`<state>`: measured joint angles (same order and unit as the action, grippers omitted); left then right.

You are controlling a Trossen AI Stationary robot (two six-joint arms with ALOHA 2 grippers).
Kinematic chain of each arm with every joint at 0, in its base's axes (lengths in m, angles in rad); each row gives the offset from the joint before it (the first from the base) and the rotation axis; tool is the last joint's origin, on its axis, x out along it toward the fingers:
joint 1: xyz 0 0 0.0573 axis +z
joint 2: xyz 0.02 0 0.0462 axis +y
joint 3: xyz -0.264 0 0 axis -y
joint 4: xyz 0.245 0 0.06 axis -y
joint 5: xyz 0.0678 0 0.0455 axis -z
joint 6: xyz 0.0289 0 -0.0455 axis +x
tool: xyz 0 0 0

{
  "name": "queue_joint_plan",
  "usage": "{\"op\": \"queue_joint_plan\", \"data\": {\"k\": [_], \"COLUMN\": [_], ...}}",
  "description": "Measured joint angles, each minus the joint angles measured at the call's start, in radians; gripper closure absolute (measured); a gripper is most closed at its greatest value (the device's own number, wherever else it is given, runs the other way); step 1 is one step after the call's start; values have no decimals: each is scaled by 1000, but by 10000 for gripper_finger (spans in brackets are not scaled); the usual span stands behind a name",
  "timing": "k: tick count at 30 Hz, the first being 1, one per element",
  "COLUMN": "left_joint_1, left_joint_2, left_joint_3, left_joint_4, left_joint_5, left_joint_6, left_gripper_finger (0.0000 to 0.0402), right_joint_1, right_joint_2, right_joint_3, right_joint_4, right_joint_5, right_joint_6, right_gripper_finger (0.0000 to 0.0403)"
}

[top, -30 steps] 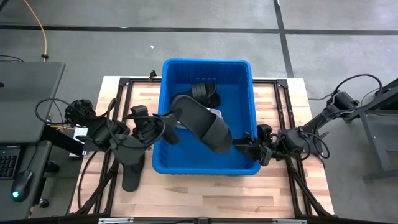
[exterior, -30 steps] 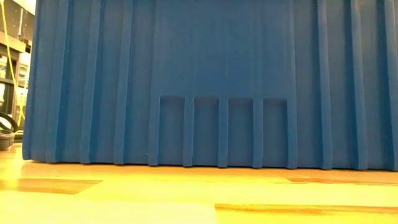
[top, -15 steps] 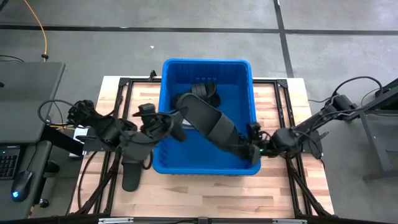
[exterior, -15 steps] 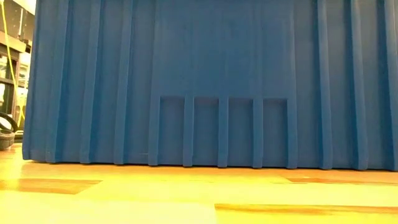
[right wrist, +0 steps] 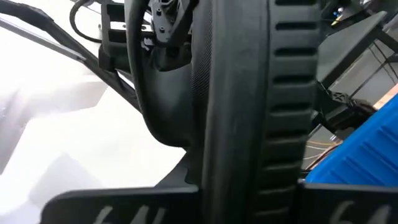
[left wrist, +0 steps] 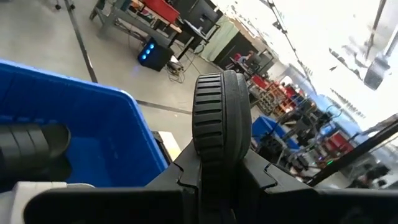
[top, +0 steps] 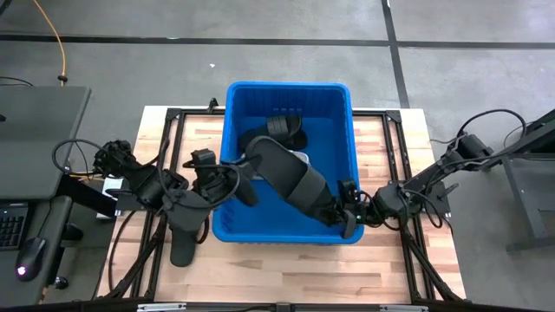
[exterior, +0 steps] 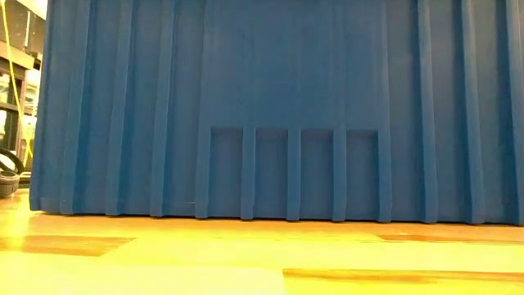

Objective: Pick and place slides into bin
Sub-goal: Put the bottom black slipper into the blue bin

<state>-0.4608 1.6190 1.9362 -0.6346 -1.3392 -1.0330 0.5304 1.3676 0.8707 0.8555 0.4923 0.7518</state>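
A black slide hangs slantwise over the blue bin, held at both ends. My left gripper is shut on its end toward the table's left, over the bin's left wall. At the bin's near right corner my right gripper is shut on the other end. Inside the bin lie another black slide at the far wall and a light grey one, mostly hidden under the held slide. One more black slide lies flat on the table left of the bin. My left gripper pinches the sole's ribbed end between its two fingers, coming in level from the table's left. That end of the slide stands on edge between the fingers, above the bin. My right gripper pinches the opposite end of the sole between its two fingers, reaching in roughly level from the table's right, over the bin's near right corner. The sole's edge runs straight out from the fingers. The slide spans between both grippers, off the table.
The bin's ribbed near wall fills the low view. A black frame runs around the wooden tabletop. Bare wood lies along the near edge. A grey desk stands beyond the table's left edge.
My right gripper has moved toward the table's left along the bin's near right corner and taken hold of the black slide's nearer end. The slide, kept up by my left gripper, has shifted a little toward the near right.
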Motion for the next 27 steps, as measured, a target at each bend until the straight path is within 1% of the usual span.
{"op": "queue_joint_plan", "data": {"k": [2, 6, 10, 11, 14, 17, 19, 21, 22, 24, 27], "left_joint_1": [-6, -29, -44, -44, -44, -44, -43, -44, -44, -44, -44], "left_joint_2": [-2, -22, -65, -75, -101, -122, -139, -154, -156, -154, -159], "left_joint_3": [0, -1, -2, -1, 3, 1, 1, 1, 1, 1, 1], "left_joint_4": [-4, -42, -92, -108, -217, -390, -495, -602, -639, -709, -795], "left_joint_5": [5, 43, 138, 147, 195, 250, 305, 353, 362, 389, 465], "left_joint_6": [31, 57, 59, 50, -28, -179, -266, -343, -371, -393, -416], "left_gripper_finger": [355, 319, 293, 287, 266, 237, 214, 193, 185, 172, 161], "right_joint_1": [15, 54, 107, 122, 170, 213, 232, 244, 245, 243, 232], "right_joint_2": [0, -8, -35, -46, -77, -127, -158, -186, -203, -235, -257], "right_joint_3": [0, 4, 3, 3, 1, 1, 1, 1, 1, 1, 0], "right_joint_4": [0, -27, -80, -100, -161, -237, -311, -396, -442, -529, -604], "right_joint_5": [7, 23, 98, 124, 197, 256, 279, 277, 258, 190, 113], "right_joint_6": [8, 33, 52, 52, 45, 40, 73, 146, 194, 291, 399], "right_gripper_finger": [382, 383, 383, 383, 383, 383, 384, 384, 384, 384, 384]}}
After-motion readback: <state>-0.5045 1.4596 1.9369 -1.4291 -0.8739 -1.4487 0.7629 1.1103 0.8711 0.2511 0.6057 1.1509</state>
